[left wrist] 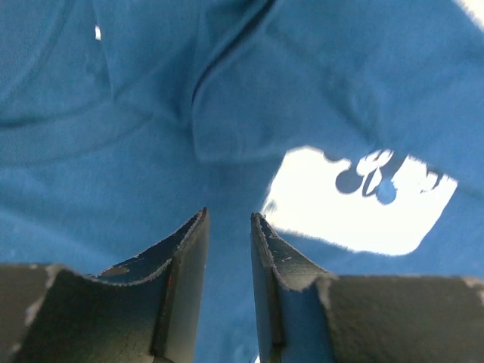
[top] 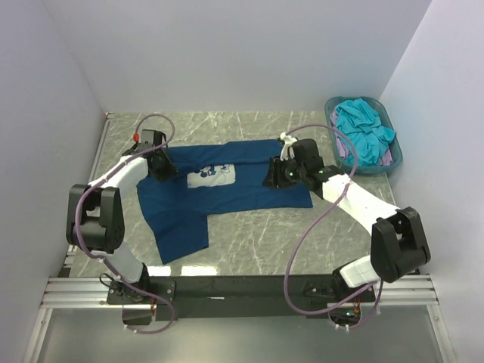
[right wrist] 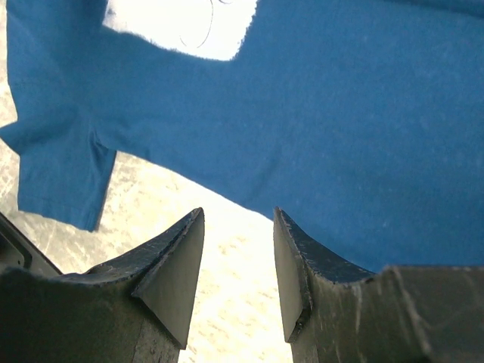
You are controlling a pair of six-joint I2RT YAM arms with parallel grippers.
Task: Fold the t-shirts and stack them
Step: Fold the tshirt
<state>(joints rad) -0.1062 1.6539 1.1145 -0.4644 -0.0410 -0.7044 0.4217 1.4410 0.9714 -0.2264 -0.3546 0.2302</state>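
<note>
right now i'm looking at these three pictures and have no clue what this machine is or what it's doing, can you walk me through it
Two robot arms are bolted to a table. The wide picture looks down from above; the other two come from a camera on each wrist, showing that arm's own fingers. A navy t-shirt lies spread on the table, white print up. A basket at the far right holds a turquoise shirt and a lilac shirt. The left gripper and the right gripper are low over it, fingers apart, holding nothing.
</note>
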